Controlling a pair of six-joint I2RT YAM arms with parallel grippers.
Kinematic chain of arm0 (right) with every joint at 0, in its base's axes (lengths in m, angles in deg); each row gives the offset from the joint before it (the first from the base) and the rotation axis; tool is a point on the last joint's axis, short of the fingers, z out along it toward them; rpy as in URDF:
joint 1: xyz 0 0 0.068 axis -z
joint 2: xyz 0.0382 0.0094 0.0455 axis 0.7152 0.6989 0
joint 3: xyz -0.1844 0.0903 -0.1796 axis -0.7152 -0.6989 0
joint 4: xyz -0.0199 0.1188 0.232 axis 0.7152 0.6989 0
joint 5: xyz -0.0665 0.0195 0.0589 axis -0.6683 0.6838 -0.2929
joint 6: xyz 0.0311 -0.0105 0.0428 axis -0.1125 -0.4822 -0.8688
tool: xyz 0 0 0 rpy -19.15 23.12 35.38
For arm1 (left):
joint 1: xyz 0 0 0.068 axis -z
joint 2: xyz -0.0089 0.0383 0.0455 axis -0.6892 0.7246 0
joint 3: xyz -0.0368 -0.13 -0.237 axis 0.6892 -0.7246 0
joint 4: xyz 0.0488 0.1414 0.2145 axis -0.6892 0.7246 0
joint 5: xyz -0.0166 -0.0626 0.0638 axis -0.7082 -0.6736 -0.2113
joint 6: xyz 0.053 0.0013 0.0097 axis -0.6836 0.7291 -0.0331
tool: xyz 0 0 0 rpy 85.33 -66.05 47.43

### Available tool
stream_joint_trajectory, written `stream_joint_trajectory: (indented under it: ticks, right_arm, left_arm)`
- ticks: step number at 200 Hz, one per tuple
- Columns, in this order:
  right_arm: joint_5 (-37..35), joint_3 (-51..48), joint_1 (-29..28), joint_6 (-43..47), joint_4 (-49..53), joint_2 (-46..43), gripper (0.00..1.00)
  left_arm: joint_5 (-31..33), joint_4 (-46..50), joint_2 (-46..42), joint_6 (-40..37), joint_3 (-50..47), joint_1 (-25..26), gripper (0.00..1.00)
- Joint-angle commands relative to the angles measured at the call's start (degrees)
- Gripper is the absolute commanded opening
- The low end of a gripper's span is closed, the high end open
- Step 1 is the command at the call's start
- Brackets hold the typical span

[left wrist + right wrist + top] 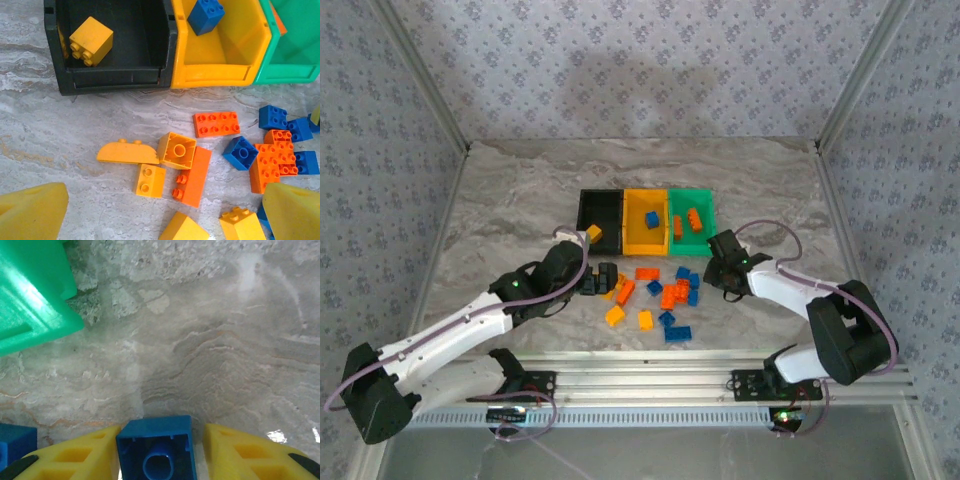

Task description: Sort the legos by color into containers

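The black bin, yellow-orange bin and green bin stand in a row. The black bin holds a yellow cube, the yellow-orange one a blue brick, and the green one orange bricks. Loose legos in all three colours lie in front of the bins. My left gripper hangs open over a curved yellow piece, a hollow yellow brick and a small yellow brick. My right gripper is closed to the width of a blue brick, just off the green bin's corner.
An orange brick touches the yellow ones under my left gripper. More blue and orange bricks crowd to its right. Another blue brick lies left of my right fingers. Bare marble table stretches beyond the right gripper.
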Motion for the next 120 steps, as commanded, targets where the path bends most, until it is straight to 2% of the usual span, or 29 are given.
stream_joint_trajectory:
  ticks: [1,37,78,96,120]
  right_arm:
    - [0.0,0.1,0.7,1.2,1.7,0.2,0.49]
    - [0.5,1.2,1.5,2.3,1.1,3.0,0.49]
    - [1.5,2.6,0.7,3.6,1.7,0.6,0.3]
    - [2.1,5.8,-2.0,5.1,3.4,-1.5,0.27]
    - [1.5,14.1,-8.7,7.3,5.4,-0.2,0.27]
  left_arm:
    - [0.9,-0.1,-1.0,0.5,-0.7,-0.5,1.0]
    - [1.4,-0.3,-1.8,0.8,-2.1,-0.9,1.0]
    - [2.6,1.0,-4.3,1.3,-4.0,-2.0,1.0]
    - [3.4,2.1,-5.4,1.6,-5.0,-2.3,1.0]
    - [4.9,3.9,-6.9,3.0,-6.6,-2.7,1.0]
